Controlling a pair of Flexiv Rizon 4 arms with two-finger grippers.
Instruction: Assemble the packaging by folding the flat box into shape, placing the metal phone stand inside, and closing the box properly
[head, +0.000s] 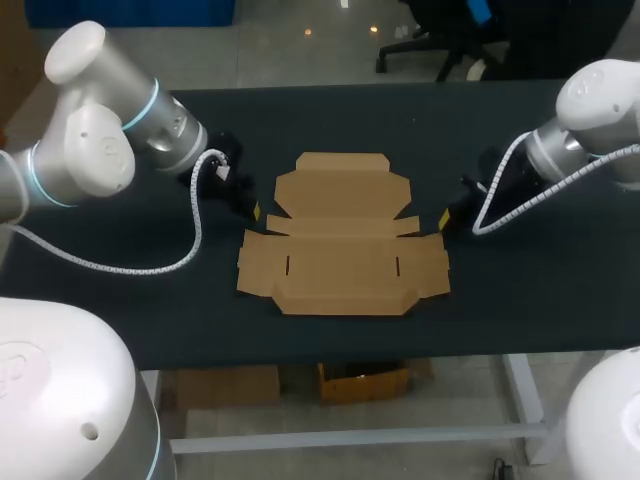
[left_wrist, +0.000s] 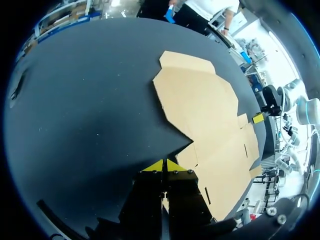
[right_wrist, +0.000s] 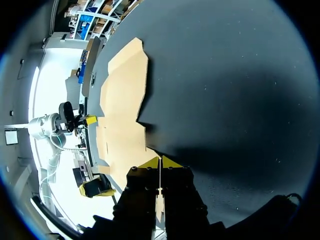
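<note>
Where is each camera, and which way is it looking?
Head view: high behind the robot, looking down at the flat box on the table; both arms show.
Left wrist view: on the left arm, looking along the left gripper at the box.
Right wrist view: on the right arm, looking along the right gripper at the box.
All share the box.

Thing: flat box, plain brown cardboard, not folded
Pose: lies flat, all flaps spread out, narrow tabbed panel at the far side
Marks: two short slits in the near panel
Place: middle of the dark tabletop
</note>
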